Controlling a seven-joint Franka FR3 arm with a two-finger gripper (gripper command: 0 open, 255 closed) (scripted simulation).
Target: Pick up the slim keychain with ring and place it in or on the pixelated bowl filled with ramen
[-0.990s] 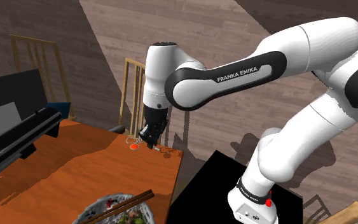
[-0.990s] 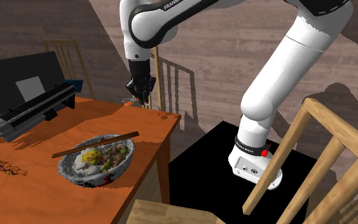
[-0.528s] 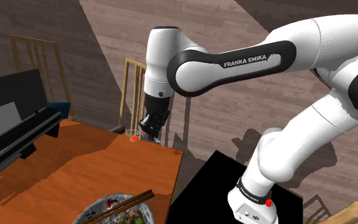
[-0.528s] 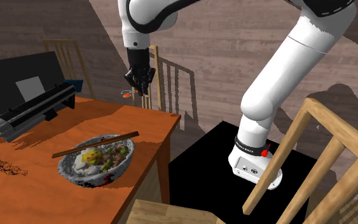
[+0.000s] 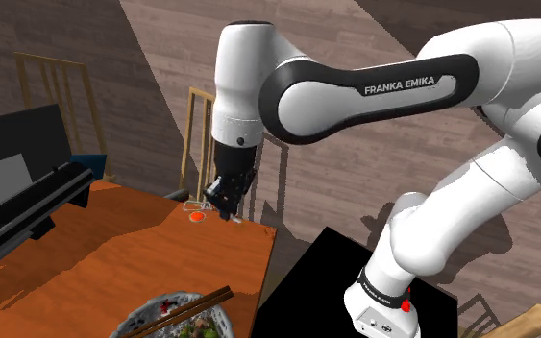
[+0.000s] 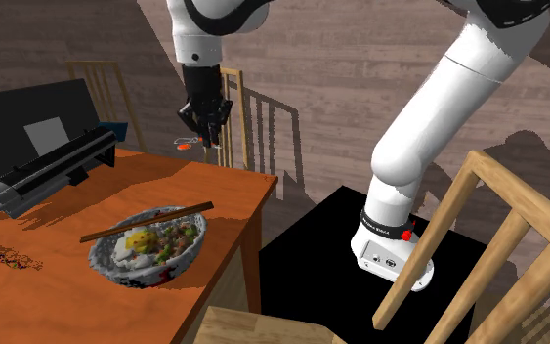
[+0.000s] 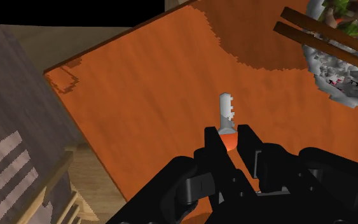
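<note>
Wrist view: gripper (image 7: pixel 229 145) pinches the keychain (image 7: pixel 227 113) by its orange fob, with the silver toothed end poking past the fingertips, in the air over the table (image 7: pixel 139 108). Likely light, stiff, slick; a narrow hold at the fob could let it pivot. Well apart sits the ramen bowl (image 7: pixel 339 73).

The keychain (image 6: pixel 187 143) hung between the jaws above the tabletop's (image 6: pixel 63 223) far corner, with a chair (image 5: pixel 203 95) behind. The bowl (image 6: pixel 157 275) stood nearer on the tabletop, chopsticks (image 6: pixel 146 222) across its rim, a keyboard (image 6: pixel 53 166) toward the second exterior view's left.
</note>
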